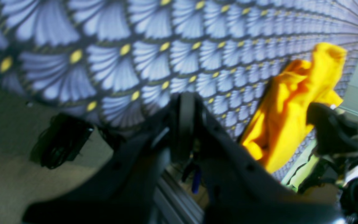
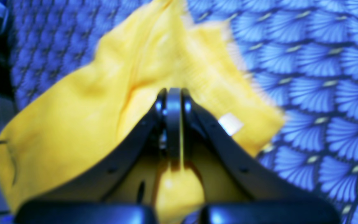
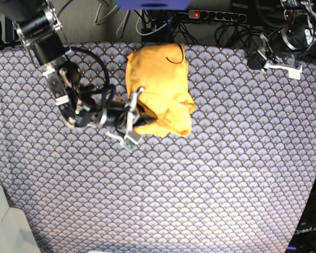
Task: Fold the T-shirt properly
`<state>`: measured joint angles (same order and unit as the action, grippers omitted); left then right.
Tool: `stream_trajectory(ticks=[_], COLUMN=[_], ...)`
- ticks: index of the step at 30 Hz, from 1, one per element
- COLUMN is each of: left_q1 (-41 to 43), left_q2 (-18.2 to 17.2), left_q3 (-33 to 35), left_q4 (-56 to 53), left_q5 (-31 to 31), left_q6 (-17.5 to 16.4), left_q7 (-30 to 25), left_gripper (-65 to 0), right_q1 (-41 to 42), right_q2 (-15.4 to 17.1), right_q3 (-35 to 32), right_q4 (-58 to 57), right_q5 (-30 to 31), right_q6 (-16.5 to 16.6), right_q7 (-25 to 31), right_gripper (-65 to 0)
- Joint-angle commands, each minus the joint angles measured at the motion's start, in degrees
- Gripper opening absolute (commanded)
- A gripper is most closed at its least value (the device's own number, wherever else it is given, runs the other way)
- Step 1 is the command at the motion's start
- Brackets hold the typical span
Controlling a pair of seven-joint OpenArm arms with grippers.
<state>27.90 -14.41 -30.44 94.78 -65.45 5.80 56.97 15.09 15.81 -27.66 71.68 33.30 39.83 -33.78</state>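
T-shirt (image 3: 160,92) first: a yellow-orange bundle, rumpled and partly doubled over, lying on the far middle stretch of the table (image 3: 226,174), well short of a neat fold. Underneath it all, the blue-grey scallop-patterned cloth (image 3: 200,200) covers the whole tabletop, and most of that cloth is bare.

Over to the right arm, reaching in low from the left of the base view. Its right claw (image 3: 138,113) is at the shirt's near left edge, and the right wrist view shows it clearly: the two fingers are pressed together with a thin strip of yellow fabric caught in the seam between them, more shirt bunched up below in the palm of the claw. Fabric spreads away ahead and to both sides of the tips, so the claw is pinching the garment at its edge rather than sitting on top.

Now the left arm, parked at the far right corner of the table, well apart from the shirt. Its left claw (image 1: 186,107) is blurred in its own wrist view, but the fingers meet with nothing between them, pointing across the patterned cloth at the shirt in the distance.

Smallest detail: a white tag (image 2: 230,123) on the shirt, just beside the right claw's finger (image 2: 194,109).
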Motion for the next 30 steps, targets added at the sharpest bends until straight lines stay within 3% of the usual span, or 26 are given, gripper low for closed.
stream_trajectory(ticks=[1,5,9,17,23,30], left_q1=[0.01,0.10,0.10,0.19,2.82,6.78], left_q2=[-0.66,-0.75,-0.75,-2.42,-5.32,-8.40], left_q3=[-0.38,-0.38,-0.38,-0.73,-0.82,-0.82], left_q4=[0.91,0.91,1.00,1.00,5.13,11.28], left_q5=[-1.14,-1.14,-1.14,-1.58,-1.05,1.67], left_q6=[-0.40,-0.40,-0.40,-0.40,-0.40,-0.40], left_q7=[-0.13,-0.13,-0.05,-0.05,-0.13,-0.13], left_gripper=[-65.0,-65.0,-65.0,-65.0,-65.0,-65.0], right_q1=[2.27,4.64,5.35,-1.60,-11.36,-26.92], right_q2=[-0.03,-0.12,-0.12,2.78,6.82,9.90], right_q3=[0.28,-0.60,-2.10,-1.13,6.43,19.62], right_q4=[-1.75,-9.75,-9.48,13.90,30.96,37.64], right_q5=[0.42,0.42,0.50,0.50,0.42,0.42], right_q6=[0.17,0.17,0.17,0.17,0.17,0.17], right_q7=[1.91,6.75,6.83,-2.40,-8.29,-8.73], right_gripper=[-65.0,-65.0,-65.0,-65.0,-65.0,-65.0])
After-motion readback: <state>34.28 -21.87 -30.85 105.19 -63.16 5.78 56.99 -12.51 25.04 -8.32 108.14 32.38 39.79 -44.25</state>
